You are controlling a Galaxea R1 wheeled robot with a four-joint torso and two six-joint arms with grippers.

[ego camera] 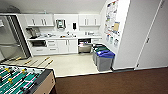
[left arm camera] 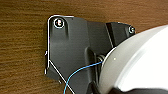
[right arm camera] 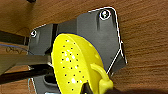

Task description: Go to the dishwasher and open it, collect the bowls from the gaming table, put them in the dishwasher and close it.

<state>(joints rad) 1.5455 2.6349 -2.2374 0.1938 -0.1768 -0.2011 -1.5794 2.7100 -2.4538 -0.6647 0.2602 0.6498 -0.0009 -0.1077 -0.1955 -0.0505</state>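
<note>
Seen from the robot's head, a tall steel fridge (ego camera: pixel 10 37) stands at the far left of a small kitchen. Below it, in the near left corner, is the end of the gaming table (ego camera: pixel 46 86), with its green field and rods carrying yellow figures. White cabinets (ego camera: pixel 62 46) and a worktop run along the back wall. Right of them, under the counter, sits the dishwasher (ego camera: pixel 84 48), well away from the robot, with a steel front and a dark gap above it. Just right of that, grey bins (ego camera: pixel 103 61) with blue and green lids stand against a white wall hung with posters (ego camera: pixel 112 21). A white door (ego camera: pixel 156 45) closes off the right side. Pale kitchen flooring meets brown carpet (ego camera: pixel 112 83) in the foreground. In the left wrist view, a pale rounded object (left arm camera: pixel 140 62) looms large beside the left gripper (left arm camera: pixel 110 88), over a dark robot plate and a brown surface; whether that claw is apart or clamped cannot be told. In the right wrist view, a yellow-green bowl (right arm camera: pixel 72 65), dotted with small holes and with a handle, sits close against the right gripper (right arm camera: pixel 86 88); whether that claw is apart or clamped also cannot be told.
</note>
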